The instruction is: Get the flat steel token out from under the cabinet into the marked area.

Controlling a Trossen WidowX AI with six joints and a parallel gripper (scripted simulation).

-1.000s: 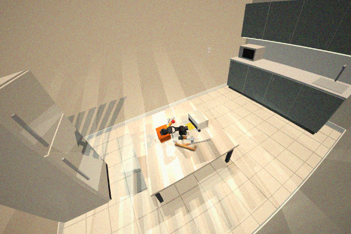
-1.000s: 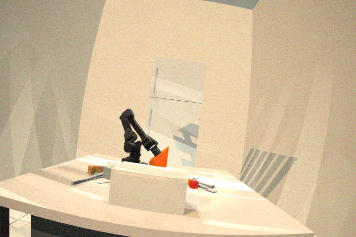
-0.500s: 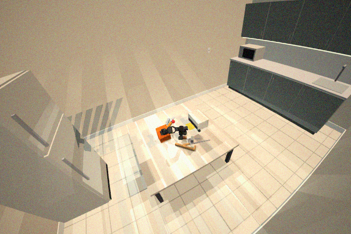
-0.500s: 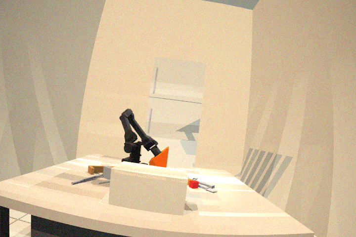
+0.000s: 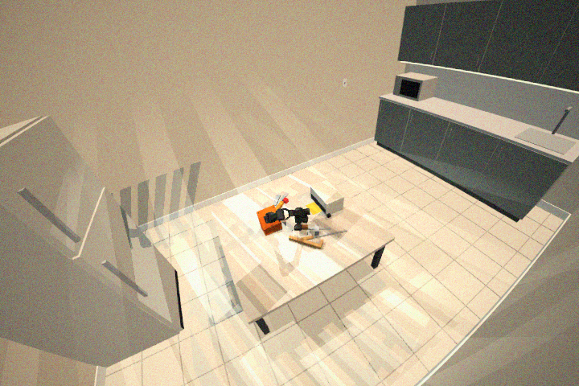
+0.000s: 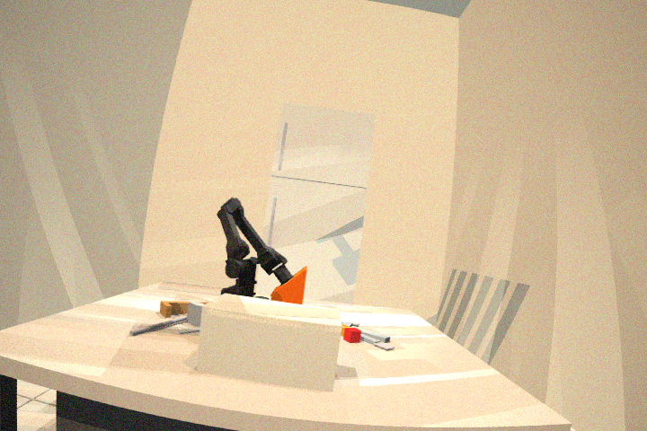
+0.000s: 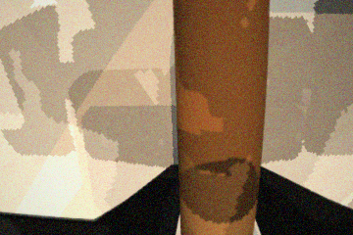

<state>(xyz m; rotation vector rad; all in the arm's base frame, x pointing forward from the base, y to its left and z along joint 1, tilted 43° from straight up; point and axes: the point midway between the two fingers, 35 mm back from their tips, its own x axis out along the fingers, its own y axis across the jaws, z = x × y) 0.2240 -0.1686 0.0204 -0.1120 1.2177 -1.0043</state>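
The pale cabinet [image 5: 333, 200] [image 6: 268, 350] stands on the table, its dark slotted front towards the arm in the top view. The yellow marked area [image 5: 314, 208] lies in front of it. I cannot make out the token in any view. My gripper [image 7: 213, 173] is shut on a brown, round wooden handle [image 7: 219, 88], which runs up through the wrist view between the two black fingers. In the top view the gripper [image 5: 269, 217] is over the orange sloped block, away from the cabinet. The handle's far end is out of the wrist view, and the exterior view hides the fingertips.
The orange sloped block [image 5: 273, 227] [image 6: 295, 290] stands beside the gripper. A wooden bar [image 5: 305, 241], a thin grey rod [image 5: 334, 232] [image 6: 156, 325] and a grey block [image 6: 194, 313] lie to one side. A red-ended stick [image 5: 285, 200] [image 6: 351, 335] and grey bars [image 6: 375, 336] lie on the other.
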